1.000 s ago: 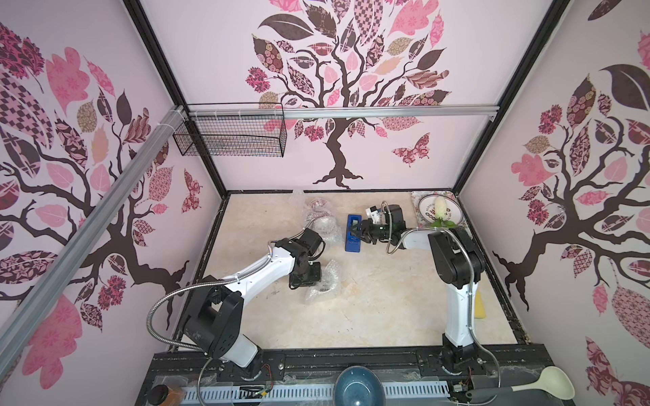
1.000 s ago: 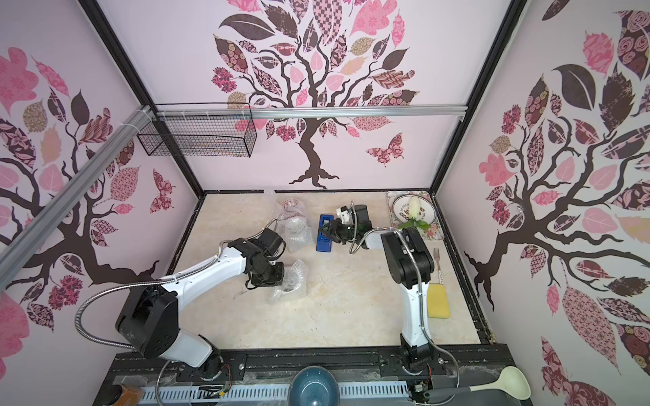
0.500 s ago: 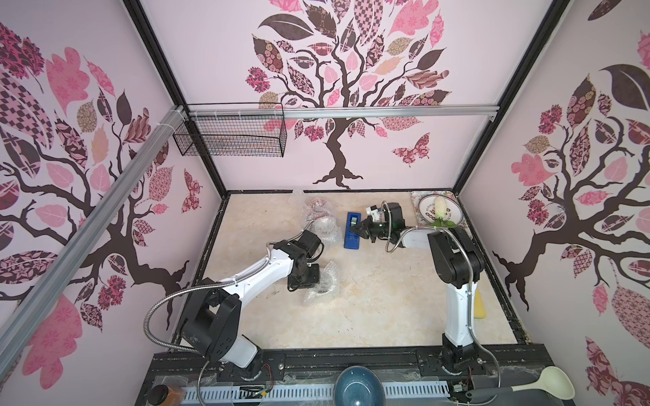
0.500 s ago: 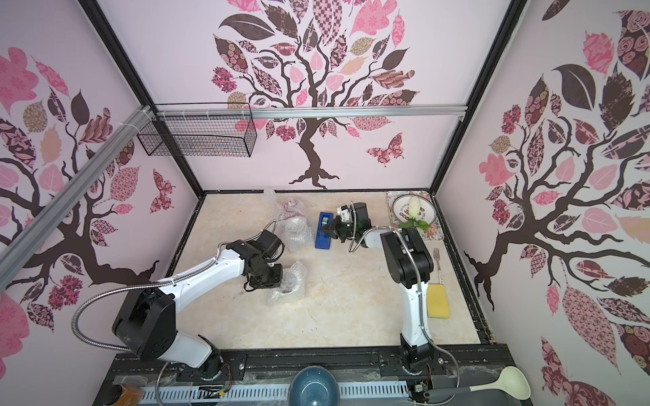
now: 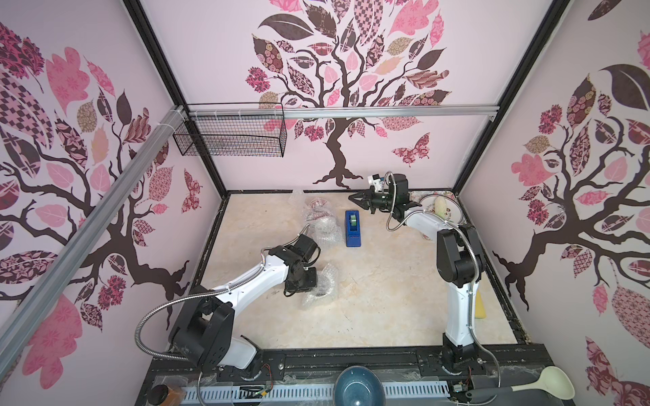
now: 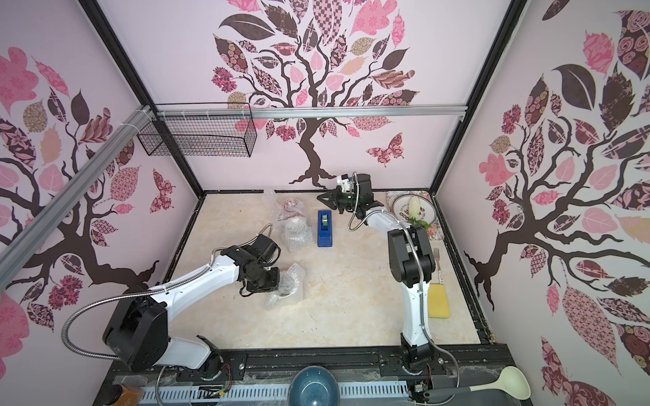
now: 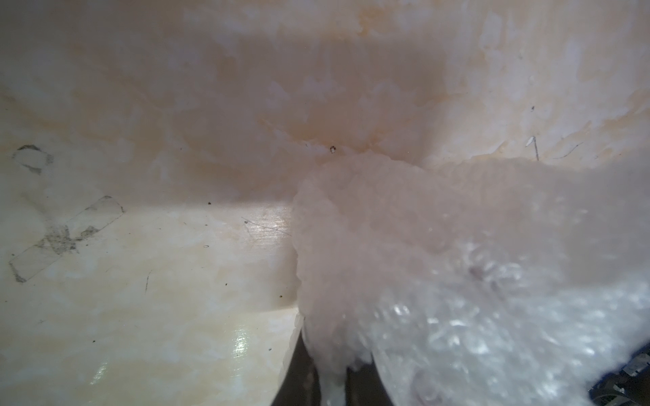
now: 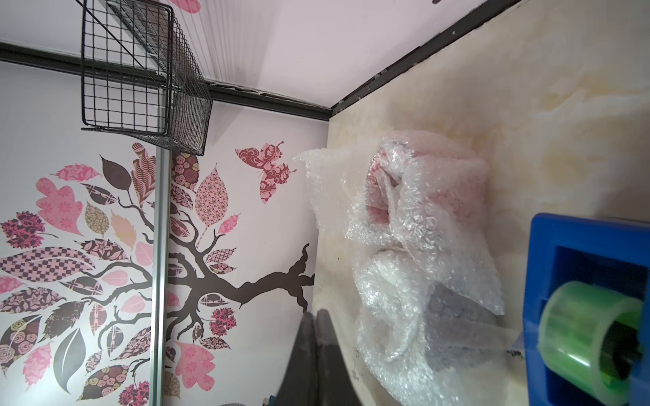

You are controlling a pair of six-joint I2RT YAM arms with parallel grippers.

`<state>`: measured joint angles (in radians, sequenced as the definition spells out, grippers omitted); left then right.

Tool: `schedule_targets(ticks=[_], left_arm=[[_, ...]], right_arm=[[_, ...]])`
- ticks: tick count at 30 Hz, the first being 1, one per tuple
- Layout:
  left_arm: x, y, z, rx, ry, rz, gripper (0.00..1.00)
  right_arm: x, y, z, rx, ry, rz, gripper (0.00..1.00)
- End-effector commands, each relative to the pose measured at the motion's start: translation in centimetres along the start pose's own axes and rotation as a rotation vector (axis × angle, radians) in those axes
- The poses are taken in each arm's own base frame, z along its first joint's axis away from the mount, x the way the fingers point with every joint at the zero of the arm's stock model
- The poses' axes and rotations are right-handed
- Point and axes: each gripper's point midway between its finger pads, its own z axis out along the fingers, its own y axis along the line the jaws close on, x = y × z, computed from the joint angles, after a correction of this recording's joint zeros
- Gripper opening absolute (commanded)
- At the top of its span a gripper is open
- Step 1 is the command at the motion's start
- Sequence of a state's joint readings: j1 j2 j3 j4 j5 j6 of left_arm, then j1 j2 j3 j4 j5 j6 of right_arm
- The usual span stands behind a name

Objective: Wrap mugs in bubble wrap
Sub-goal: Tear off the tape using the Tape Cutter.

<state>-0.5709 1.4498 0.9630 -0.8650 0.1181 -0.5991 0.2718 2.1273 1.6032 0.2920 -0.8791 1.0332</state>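
Note:
In both top views my left gripper (image 5: 310,281) (image 6: 276,281) is shut on a fold of bubble wrap (image 5: 322,286) (image 6: 286,286), a crumpled bundle on the table's left middle. The left wrist view shows the wrap (image 7: 457,281) pinched between the dark fingers (image 7: 302,379); what is inside is hidden. Two wrapped mugs lie at the back: a red one (image 5: 316,207) (image 8: 422,186) and a lavender one (image 5: 327,230) (image 8: 457,309). My right gripper (image 5: 351,197) (image 6: 319,197) (image 8: 313,313) hangs shut on the end of a clear tape strip above the back edge.
A blue tape dispenser (image 5: 352,228) (image 8: 591,298) with a green roll stands beside the wrapped mugs. A plate (image 6: 401,214), a fork (image 6: 437,256) and a yellow sponge (image 6: 438,300) line the right side. A wire basket (image 5: 232,133) hangs on the back wall. A blue bowl (image 5: 358,386) sits in front.
My right gripper has shut and lifted up and back, away from the tape dispenser. The left gripper has kept its hold on the bubble wrap and barely moved.

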Motion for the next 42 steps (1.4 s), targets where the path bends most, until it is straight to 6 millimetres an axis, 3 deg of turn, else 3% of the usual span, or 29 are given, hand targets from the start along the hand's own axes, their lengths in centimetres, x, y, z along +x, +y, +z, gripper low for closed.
schedule_targets(ticks=[1,6,13,23,33,42], left_arm=[[0.8,0.2,0.4,0.012,0.017,0.000,0.00],[0.7,0.2,0.5,0.011,0.016,0.003,0.00],[0.4,0.0,0.4,0.012,0.015,0.014,0.00],[0.2,-0.1,0.6,0.012,0.020,0.015,0.00],[0.3,0.0,0.7,0.006,0.019,0.018,0.00],[0.2,0.0,0.8,0.001,0.018,0.022,0.00]], right_arm=[[1.0,3.7,-1.6,-0.069,-0.007,-0.001,0.00],[4.3,2.8,-2.3,-0.081,0.021,0.042,0.00],[9.1,-0.1,-2.8,-0.047,0.058,0.108,0.00],[13.1,-3.3,-4.4,0.010,0.077,0.164,0.00],[15.0,-6.9,-4.3,0.055,0.107,0.209,0.00],[15.9,-7.7,-3.7,0.061,0.128,0.222,0.00]])
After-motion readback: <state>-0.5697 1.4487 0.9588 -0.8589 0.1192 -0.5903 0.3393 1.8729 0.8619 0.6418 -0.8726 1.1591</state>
